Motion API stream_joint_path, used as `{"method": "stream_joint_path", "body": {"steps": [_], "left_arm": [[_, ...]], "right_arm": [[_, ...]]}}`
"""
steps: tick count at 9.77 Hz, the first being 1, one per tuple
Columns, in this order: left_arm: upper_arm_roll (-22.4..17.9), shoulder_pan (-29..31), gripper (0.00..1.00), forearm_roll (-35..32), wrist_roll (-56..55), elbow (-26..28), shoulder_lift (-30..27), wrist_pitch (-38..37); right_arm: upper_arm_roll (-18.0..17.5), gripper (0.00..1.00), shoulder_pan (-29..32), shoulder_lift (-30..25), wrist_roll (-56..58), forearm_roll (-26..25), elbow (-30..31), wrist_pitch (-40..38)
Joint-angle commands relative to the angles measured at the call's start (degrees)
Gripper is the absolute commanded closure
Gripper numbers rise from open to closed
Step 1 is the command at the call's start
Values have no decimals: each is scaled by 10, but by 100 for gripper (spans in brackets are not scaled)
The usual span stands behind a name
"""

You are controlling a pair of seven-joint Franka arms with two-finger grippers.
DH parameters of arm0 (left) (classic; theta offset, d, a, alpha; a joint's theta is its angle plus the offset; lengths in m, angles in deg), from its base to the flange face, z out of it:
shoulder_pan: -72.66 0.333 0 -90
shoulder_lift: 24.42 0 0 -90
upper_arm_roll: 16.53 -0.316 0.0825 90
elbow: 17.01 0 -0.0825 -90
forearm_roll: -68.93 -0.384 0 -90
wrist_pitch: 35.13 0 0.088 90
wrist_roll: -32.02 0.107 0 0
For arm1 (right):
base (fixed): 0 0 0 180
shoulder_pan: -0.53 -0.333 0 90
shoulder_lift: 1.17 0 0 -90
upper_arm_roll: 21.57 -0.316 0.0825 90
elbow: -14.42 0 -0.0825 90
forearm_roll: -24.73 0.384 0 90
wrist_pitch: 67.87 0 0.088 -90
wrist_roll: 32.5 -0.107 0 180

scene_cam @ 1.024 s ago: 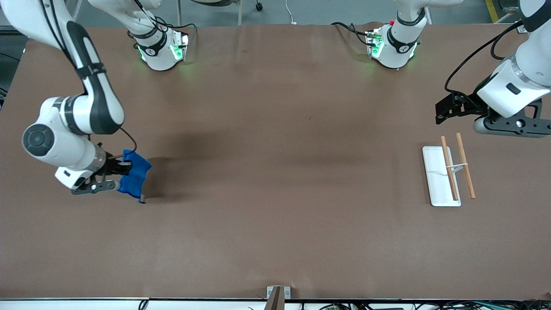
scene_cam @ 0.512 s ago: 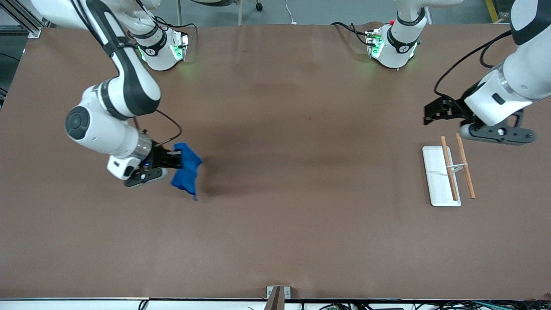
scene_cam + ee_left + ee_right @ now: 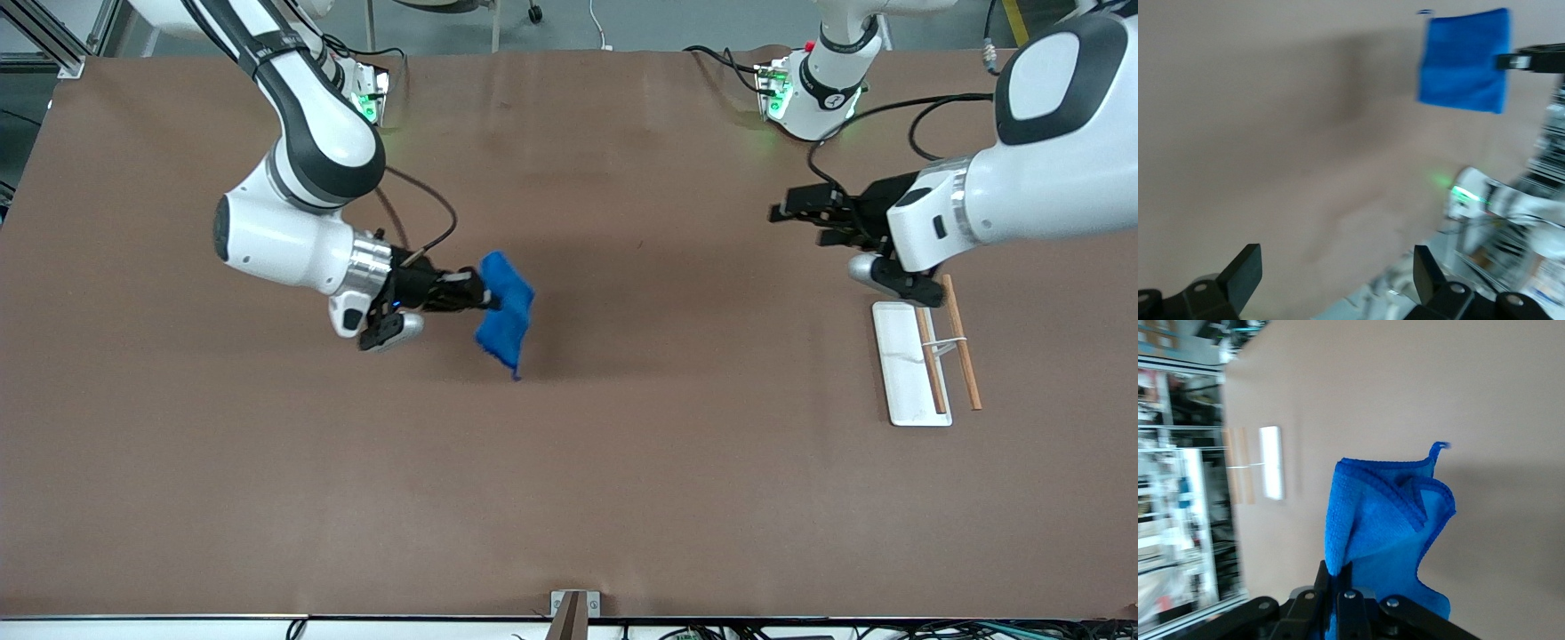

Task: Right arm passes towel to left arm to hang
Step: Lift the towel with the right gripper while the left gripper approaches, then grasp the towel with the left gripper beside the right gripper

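My right gripper [image 3: 484, 296] is shut on the bright blue towel [image 3: 505, 324] and holds it in the air over the middle of the brown table, the cloth hanging down with its loop at the lowest corner. In the right wrist view the towel [image 3: 1388, 520] is pinched between the shut fingers [image 3: 1346, 587]. My left gripper [image 3: 787, 215] is open and empty, in the air over the table toward the left arm's end, pointing at the towel. In the left wrist view its fingers [image 3: 1245, 273] stand wide apart and the towel [image 3: 1465, 60] hangs some way off.
A white rack base [image 3: 905, 360] with two wooden rods [image 3: 960, 351] across it lies on the table at the left arm's end, just under the left arm's wrist. The two arm bases stand along the table's edge farthest from the front camera.
My right gripper has carried the towel from the right arm's end toward the table's middle. My left gripper has swung from the table's end toward the middle, facing the towel.
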Motion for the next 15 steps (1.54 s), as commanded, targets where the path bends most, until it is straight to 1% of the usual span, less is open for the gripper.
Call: {"method": "stream_joint_path", "body": {"steps": [1,2,3,5,7,9,12,13,14,15], "left_arm": [[-2,0,0,115,65,112,2,29],[-1,-4,0,166,123,164,-1,66],[1,-11,0,206,166,197,1,85],[2,-26,0,281,215,238,11,124],[2,-33,0,391,242,262,15,139],[7,-33,0,452,270,288,5,139],[41,-32,1,525,334,334,-7,142],[49,-32,1,564,338,346,-16,156],[49,-28,5,584,345,345,-19,157],[49,-30,19,614,346,345,-19,158]], "right_arm": [[-46,100,9,5,66,188,-5,-2],[-57,100,9,11,95,258,-11,-25],[-57,100,8,17,121,324,-16,-63],[-57,100,-6,21,161,439,-24,-119],[-59,100,-13,33,184,474,-29,-127],[-61,100,-23,42,189,484,-41,-126],[-61,100,-30,55,213,492,-46,-124],[-61,100,-31,57,226,492,-46,-124],[-61,100,-31,58,227,492,-46,-124],[-61,100,-31,58,227,492,-45,-124]]}}
